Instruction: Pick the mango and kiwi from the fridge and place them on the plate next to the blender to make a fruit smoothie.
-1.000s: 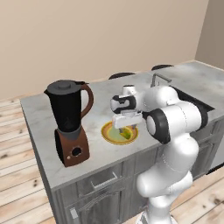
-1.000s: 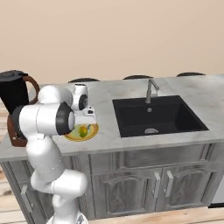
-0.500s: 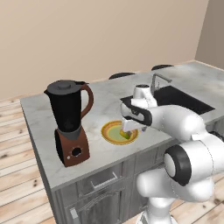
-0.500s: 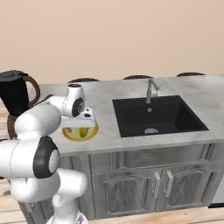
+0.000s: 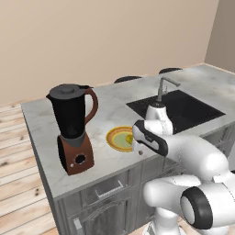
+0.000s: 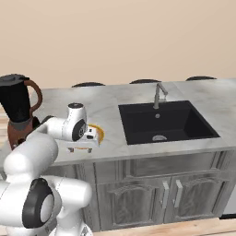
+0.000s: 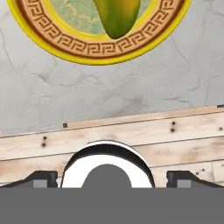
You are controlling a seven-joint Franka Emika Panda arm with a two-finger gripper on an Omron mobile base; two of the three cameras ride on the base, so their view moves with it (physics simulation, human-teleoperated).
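Hand view looks down on the pale grey marble counter [image 7: 131, 96], with the round yellow-orange plate [image 7: 52, 41] and its brown patterned rim at twelve o'clock. On that plate lies the smooth yellow-green mango [image 7: 117, 17], its tapered end pointing toward six o'clock. Two small dark finger tips sit far apart, at seven and five o'clock, so the two-finger gripper [image 7: 112, 177] stands wide open and holds nothing.

Left base view shows the plate [image 5: 114, 137] on the counter [image 5: 46, 124], with the blender [image 5: 72, 128], black jug and lid on a brown base with a round knob, near it at nine o'clock. The white arm's hand covers the plate's edge at three o'clock.

Right base view places the blender [image 6: 18, 110] at ten o'clock of the plate [image 6: 97, 133], and the black sink [image 6: 166, 122] with its steel tap at three o'clock.
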